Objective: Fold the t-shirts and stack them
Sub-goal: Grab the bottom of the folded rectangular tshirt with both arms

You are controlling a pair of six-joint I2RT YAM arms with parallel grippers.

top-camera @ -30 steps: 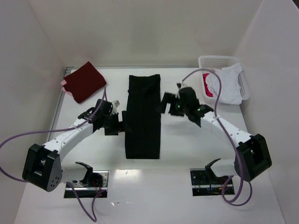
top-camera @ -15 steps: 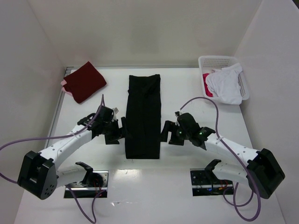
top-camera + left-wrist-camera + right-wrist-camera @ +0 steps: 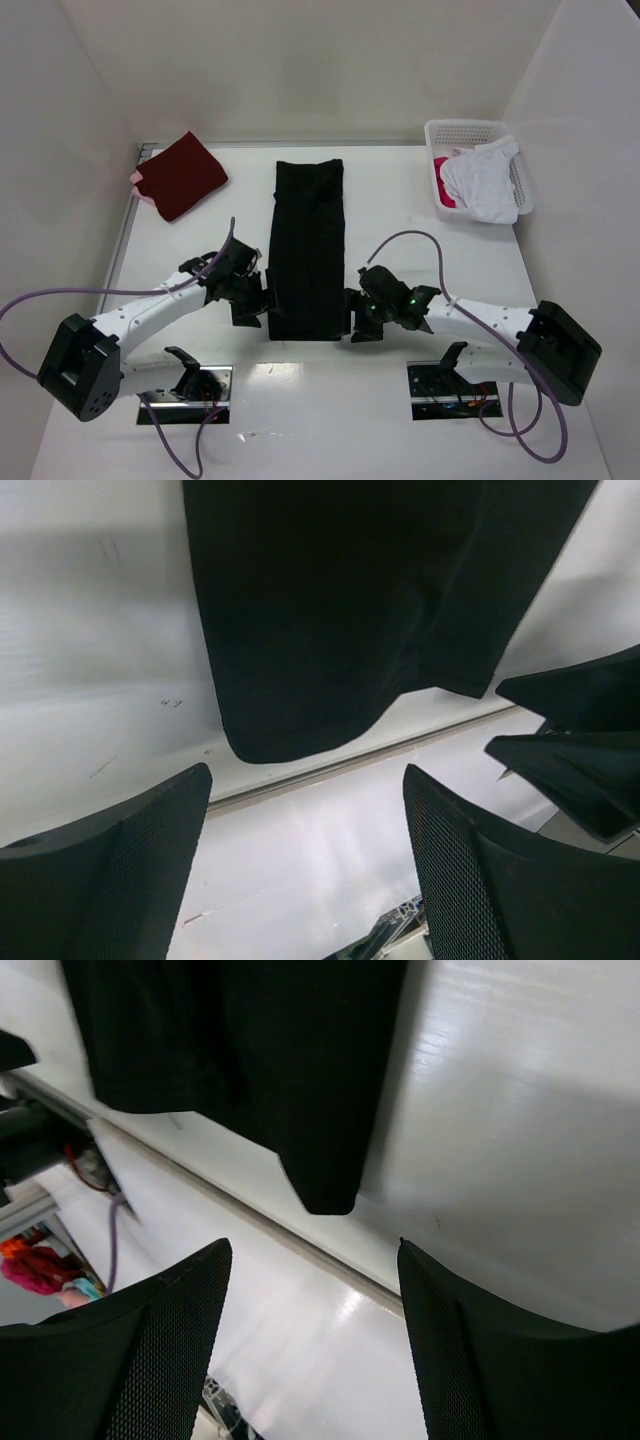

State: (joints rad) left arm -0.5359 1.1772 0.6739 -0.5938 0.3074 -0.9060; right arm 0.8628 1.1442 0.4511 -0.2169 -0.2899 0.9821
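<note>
A black t-shirt, folded into a long narrow strip, lies flat in the middle of the table. My left gripper is open beside its near left corner. My right gripper is open beside its near right corner. The left wrist view shows the black t-shirt's near hem just beyond my empty left gripper. In the right wrist view a corner of the black t-shirt lies just ahead of my empty right gripper. A folded dark red t-shirt lies on a pink one at the far left.
A white perforated basket stands at the far right, with a white t-shirt draped over its side and a pink one inside. Metal mounting plates sit at the near edge. White walls enclose the table.
Both grippers have moved along the black strip's sides from its middle toward its near end, now flanking the near corners. Their jaws have narrowed a little.
</note>
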